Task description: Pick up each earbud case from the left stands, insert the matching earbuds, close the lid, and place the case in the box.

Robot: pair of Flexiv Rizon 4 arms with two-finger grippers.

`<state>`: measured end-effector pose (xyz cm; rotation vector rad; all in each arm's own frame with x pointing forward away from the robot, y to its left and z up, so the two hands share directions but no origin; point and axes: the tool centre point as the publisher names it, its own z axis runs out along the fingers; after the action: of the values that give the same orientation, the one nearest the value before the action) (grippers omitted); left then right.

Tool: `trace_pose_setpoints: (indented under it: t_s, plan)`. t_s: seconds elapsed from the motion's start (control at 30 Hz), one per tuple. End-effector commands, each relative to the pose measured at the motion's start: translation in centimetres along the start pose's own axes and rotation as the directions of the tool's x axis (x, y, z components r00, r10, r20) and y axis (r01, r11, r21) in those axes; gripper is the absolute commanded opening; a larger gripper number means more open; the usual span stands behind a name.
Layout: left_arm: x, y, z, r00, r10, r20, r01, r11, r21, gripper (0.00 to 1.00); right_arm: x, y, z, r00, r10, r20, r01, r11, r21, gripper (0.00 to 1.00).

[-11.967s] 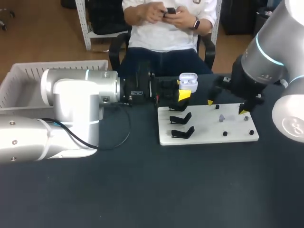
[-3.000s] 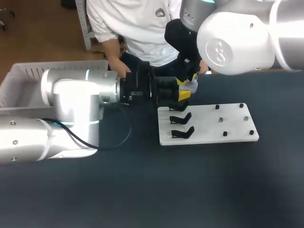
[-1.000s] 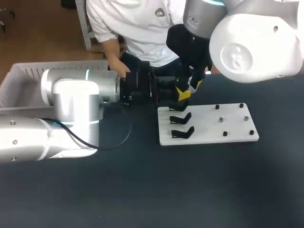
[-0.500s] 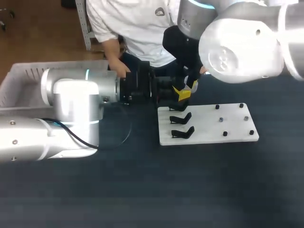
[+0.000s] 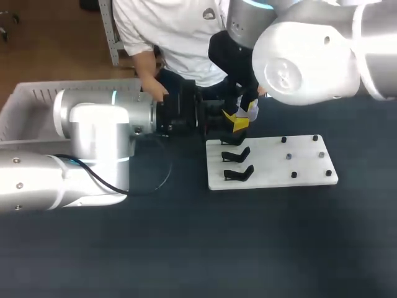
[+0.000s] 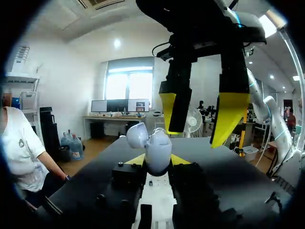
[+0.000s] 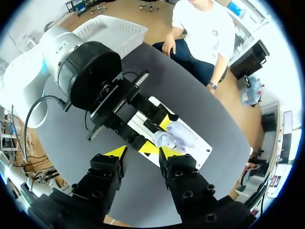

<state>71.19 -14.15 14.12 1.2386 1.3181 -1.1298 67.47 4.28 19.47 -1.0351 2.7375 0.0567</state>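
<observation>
Left claw (image 6: 157, 161) is squeezed shut on the little white earbud case (image 6: 156, 147). One yellow tip presses on each side of it. The case is held up in the air, off the dark worktop (image 5: 248, 248). Its round lid (image 6: 137, 134) is open and tipped back.

The right claw (image 6: 200, 117) hangs just above the case, pointing down at it. Its two yellow fingers (image 6: 228, 117) are partly open with nothing between them. I cannot tell if one tip brushes the case.

From high up, the left arm comes in from the left and lies low across the worktop. The big right arm reaches over from the right, so both claws meet at the far left corner of a flat white board (image 5: 273, 166). Three black stands (image 5: 237, 155) sit on the left part of the board with nothing on them. Small dark pegs (image 5: 293, 174) dot the right part. A white box (image 5: 25, 105) with slotted walls sits well apart, at the far left.
</observation>
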Motion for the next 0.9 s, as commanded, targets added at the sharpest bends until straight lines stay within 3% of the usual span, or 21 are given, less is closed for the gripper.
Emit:
trace_pose_setpoints:
  t_s: [0.03,0.27,0.47,0.73,0.9]
  plan:
    - [0.0,-0.1,0.0,1.000,0.002,0.004,-0.002,1.000,-0.005,0.00,0.4,0.0,-1.5,0.999,0.001,0.038,-0.001,1.000,0.004,0.44]
    - [0.0,-0.1,0.0,1.000,0.002,0.004,-0.002,1.000,-0.005,0.00,-2.0,-1.7,-2.9,0.989,0.054,0.137,-0.053,0.999,-0.007,0.46]
    - [0.0,-0.1,0.0,1.000,0.002,0.004,-0.002,1.000,-0.005,0.00,-4.1,-4.9,-2.6,0.968,0.144,0.203,-0.147,0.989,0.001,0.47]
    - [0.0,-0.1,0.0,1.000,0.002,0.004,-0.002,1.000,-0.005,0.00,-5.3,-9.7,0.2,0.924,0.303,0.235,-0.313,0.950,0.006,0.47]
    - [0.0,-0.1,0.0,1.000,0.002,0.004,-0.002,1.000,-0.005,0.00,-4.7,-11.1,2.4,0.916,0.350,0.197,-0.359,0.933,0.014,0.50]
